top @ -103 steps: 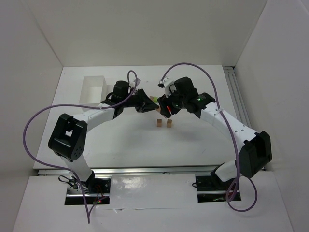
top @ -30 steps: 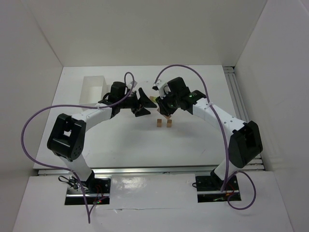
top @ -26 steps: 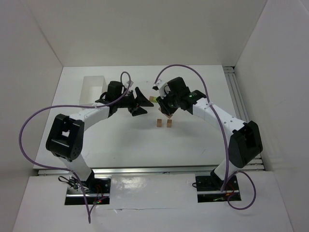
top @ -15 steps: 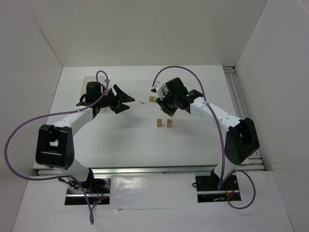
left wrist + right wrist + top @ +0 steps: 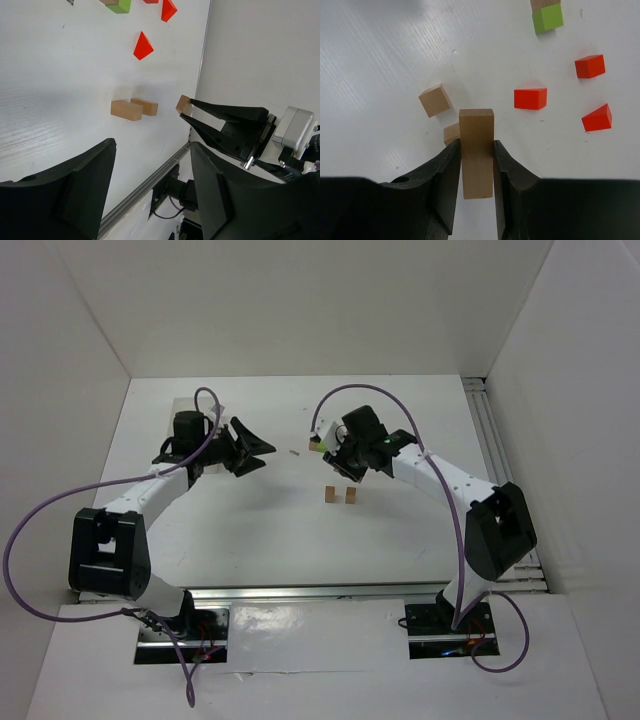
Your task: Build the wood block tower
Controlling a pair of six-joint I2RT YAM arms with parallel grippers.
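Where the overhead view is read as a dial centred on the pair of tan cubes (image 5: 328,496), with 12 toward the far wall, findings are as follows.

Left arm (image 5: 150,488): it rises from its base at 7 o'clock and lies out toward 10 o'clock, with the wrist pointing toward 3. Left claw (image 5: 258,443): the fingers are spread wide, with nothing between them and nothing touched. It hangs over the bare table (image 5: 250,540), well apart from every block.

Right arm (image 5: 440,475): it rises from its base at 5 o'clock, the elbow folds near 4 o'clock, and the forearm reaches across to just past 12 o'clock of the pair. Right claw (image 5: 476,146): it is pinching a long tan block (image 5: 476,125) by its two long sides, one end projecting beyond the fingertips. In the right wrist view this block hangs over the pair and hides part of one cube. It touches neither cube.

Other pieces: the green block (image 5: 548,18) lies at 11 o'clock of the pair, with a tan piece (image 5: 545,4) touching its far end. Three red blocks (image 5: 530,98) lie loose near the green one, each apart from the others. A thin stick (image 5: 294,452) lies between the two claws.
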